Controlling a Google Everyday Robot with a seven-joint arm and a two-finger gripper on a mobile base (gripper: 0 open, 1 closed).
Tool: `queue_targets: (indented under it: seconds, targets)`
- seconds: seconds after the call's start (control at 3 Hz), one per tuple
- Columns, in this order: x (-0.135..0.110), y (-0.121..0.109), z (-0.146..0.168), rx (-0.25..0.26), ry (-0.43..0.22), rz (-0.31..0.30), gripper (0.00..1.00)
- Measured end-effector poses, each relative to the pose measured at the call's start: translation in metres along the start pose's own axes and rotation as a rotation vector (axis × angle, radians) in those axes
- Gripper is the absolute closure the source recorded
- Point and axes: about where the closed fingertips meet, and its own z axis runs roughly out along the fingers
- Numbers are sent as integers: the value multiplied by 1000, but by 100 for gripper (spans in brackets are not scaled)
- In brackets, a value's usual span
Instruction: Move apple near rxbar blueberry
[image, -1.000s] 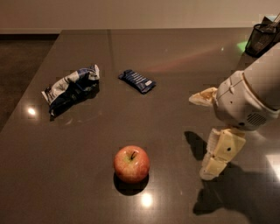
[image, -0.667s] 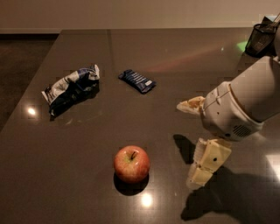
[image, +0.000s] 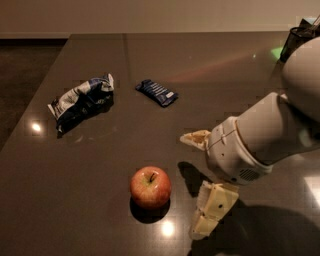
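Observation:
The red apple (image: 150, 186) with yellowish patches and a short dark stem sits upright on the dark table, front centre. The rxbar blueberry (image: 157, 92), a small flat dark blue bar with a white end, lies farther back, well apart from the apple. My gripper (image: 200, 182) hangs just right of the apple with its two cream fingers spread wide, one finger (image: 196, 139) toward the back and the other (image: 212, 209) toward the front. It holds nothing and does not touch the apple.
A wrinkly blue-and-white chip bag (image: 80, 102) lies at the left of the dark table (image: 100, 160). A dark container (image: 298, 42) stands at the far right corner. My white arm (image: 280, 130) covers the right side.
My gripper and arm have moved left toward the apple and now stand close beside it. The apple, bar and chip bag have not moved.

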Motion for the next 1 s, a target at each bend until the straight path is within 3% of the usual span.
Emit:
queue_targets:
  seconds: [0.33, 1.0]
  targets:
    - [-8, 0, 29, -1, 2, -17, 0]
    - [-25, -4, 42, -14, -31, -12, 0]
